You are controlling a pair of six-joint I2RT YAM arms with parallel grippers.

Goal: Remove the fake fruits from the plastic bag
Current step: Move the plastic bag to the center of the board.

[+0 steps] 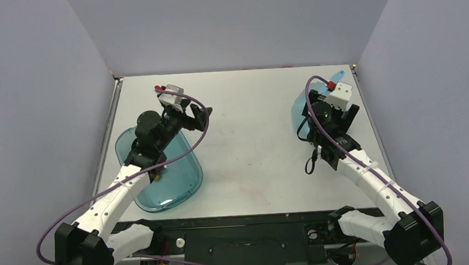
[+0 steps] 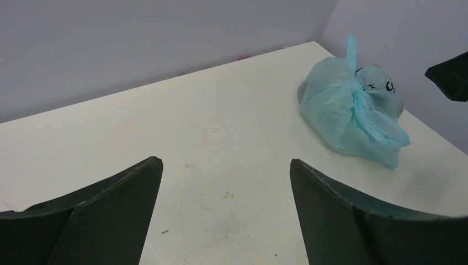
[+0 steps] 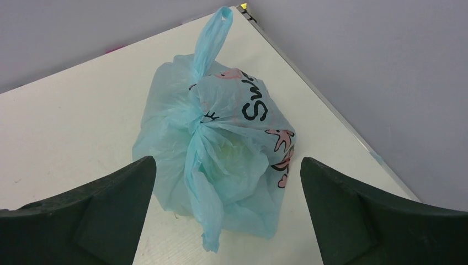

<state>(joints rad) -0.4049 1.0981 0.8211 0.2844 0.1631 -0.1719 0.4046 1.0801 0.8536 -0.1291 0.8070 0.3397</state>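
Observation:
The plastic bag (image 3: pixel 221 149) is light blue, knotted shut, with pink and black print, and sits near the table's far right corner. One handle loop (image 3: pixel 212 36) sticks up. The fake fruits are hidden inside it; only a faint pale shape shows through the film. My right gripper (image 3: pixel 227 160) hangs open high above the bag's near side, a finger on either side, touching nothing. My left gripper (image 2: pixel 226 163) is open over bare table, far left of the bag (image 2: pixel 353 113). In the top view the left gripper (image 1: pixel 200 117) is past the tray's far end.
A rigid teal translucent tray (image 1: pixel 179 179) lies on the left side of the table under my left arm. Grey walls close the table on three sides, and the bag (image 1: pixel 298 113) sits close to the right wall. The table's right edge (image 3: pixel 331 110) runs beside the bag.

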